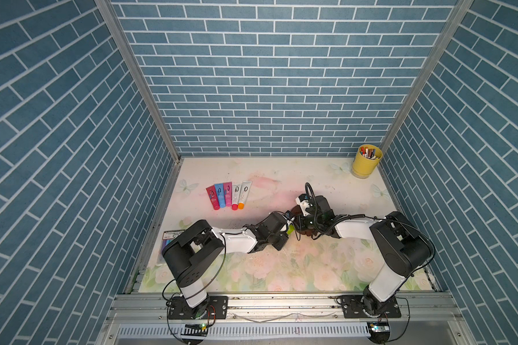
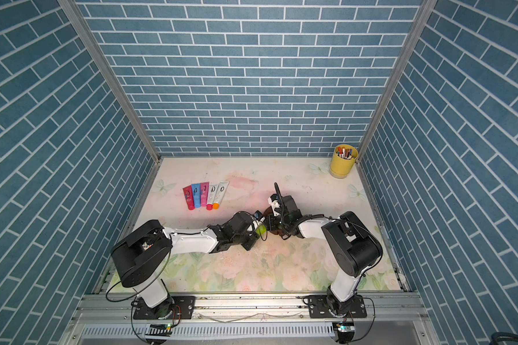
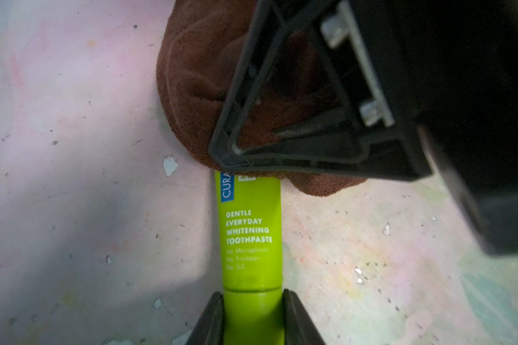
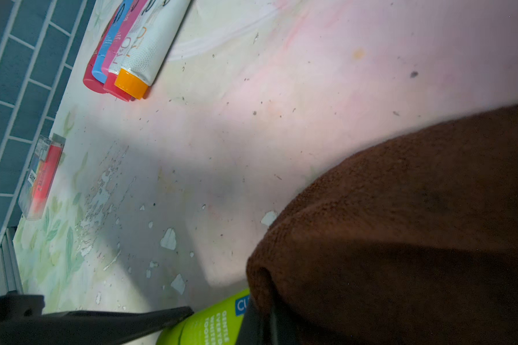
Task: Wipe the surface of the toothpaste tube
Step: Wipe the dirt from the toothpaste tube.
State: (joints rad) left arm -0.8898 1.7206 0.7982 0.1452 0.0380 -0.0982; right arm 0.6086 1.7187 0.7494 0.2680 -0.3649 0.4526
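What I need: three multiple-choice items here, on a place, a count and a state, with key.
1. The yellow cup stands: A) near left corner B) far right corner C) among the tubes
2. The row of tubes holds: A) five B) three C) seven
3. The left gripper is: A) open B) shut, empty C) shut on the green toothpaste tube
Key: B, seen there in both top views; A, five lie side by side; C, jaws clamp its cap end, brown cloth over the other end.
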